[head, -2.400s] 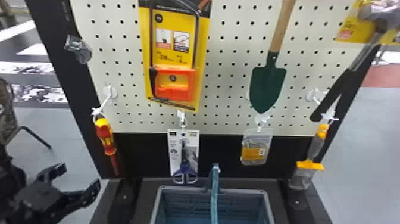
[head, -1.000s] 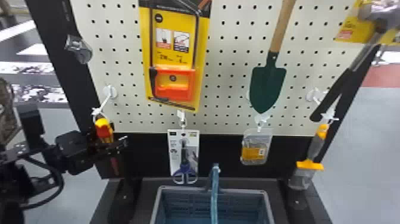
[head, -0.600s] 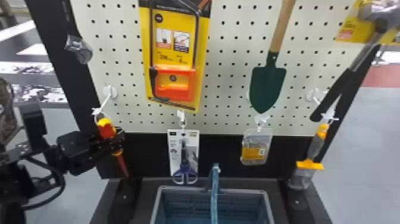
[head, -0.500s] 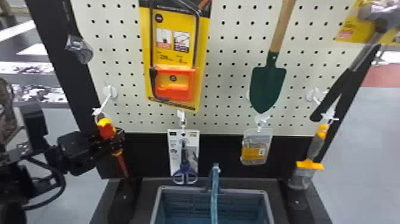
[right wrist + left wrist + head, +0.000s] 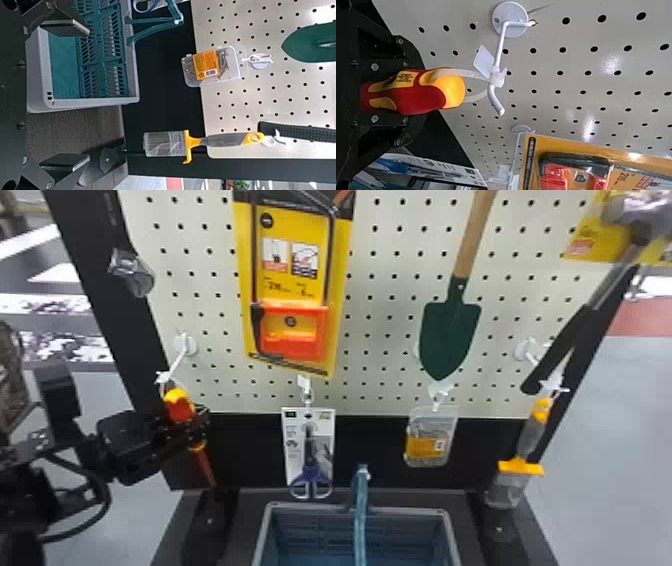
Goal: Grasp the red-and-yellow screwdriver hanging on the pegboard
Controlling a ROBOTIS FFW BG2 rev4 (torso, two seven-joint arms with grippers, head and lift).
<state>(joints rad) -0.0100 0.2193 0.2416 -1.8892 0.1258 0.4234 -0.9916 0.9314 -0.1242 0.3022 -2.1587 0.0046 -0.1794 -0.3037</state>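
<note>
Left gripper [image 5: 194, 424] clasps the red-and-yellow screwdriver [image 5: 179, 408], left in the head view.
It is closed on the handle [image 5: 411, 99], whose loop [image 5: 459, 73] rings the hook [image 5: 499, 49]; right gripper [image 5: 88, 95] wide open, empty.

So there's pale grey flooring [image 5: 615, 430] around the black-framed stand, plus a reddish floor patch [image 5: 635, 317] off right.

We see bright light, with soft white glare on the pegboard [image 5: 550, 35] and the yellow package [image 5: 634, 155] before it.
</note>
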